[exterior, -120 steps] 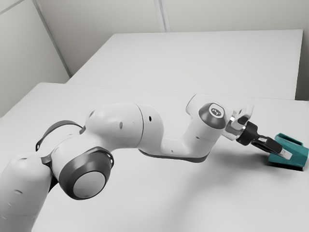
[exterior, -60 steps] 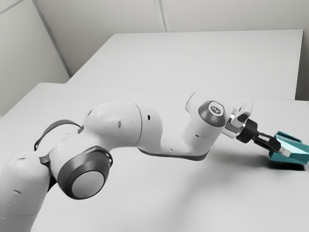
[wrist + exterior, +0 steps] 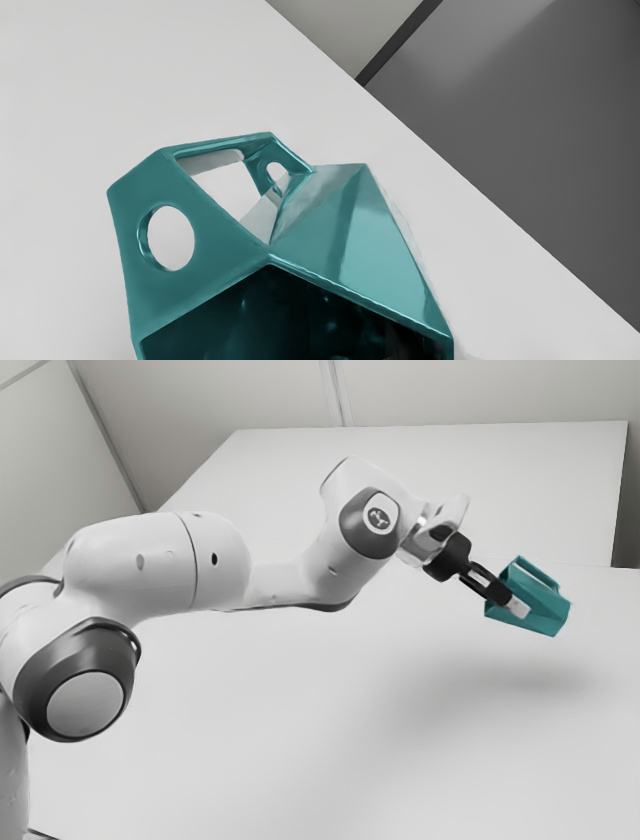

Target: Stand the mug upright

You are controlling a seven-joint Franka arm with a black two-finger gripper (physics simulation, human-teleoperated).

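The gripper [image 3: 514, 605] is shut on the teal mug's wall and holds it in the air, with a soft shadow on the table beneath. The faceted mug [image 3: 541, 607] hangs tilted at the exterior view's right, its angular handle on the upper side. In the wrist view, the mug [image 3: 345, 225] has its dark open mouth facing back toward my hand; a round hole pierces the handle's flat side. The part of the wall gripped from inside the mouth is hidden from me.
The white table [image 3: 330, 750] extends below the arm and mug. A second white table [image 3: 400, 480] stands beyond it, against pale walls. The table's straight edge runs past the mug in the wrist view, with a dark grey area [image 3: 525, 150] beyond it.
The mug has risen off the table with my gripper and moved toward the exterior view's left. It was resting on the table earlier and has tilted as it moved.
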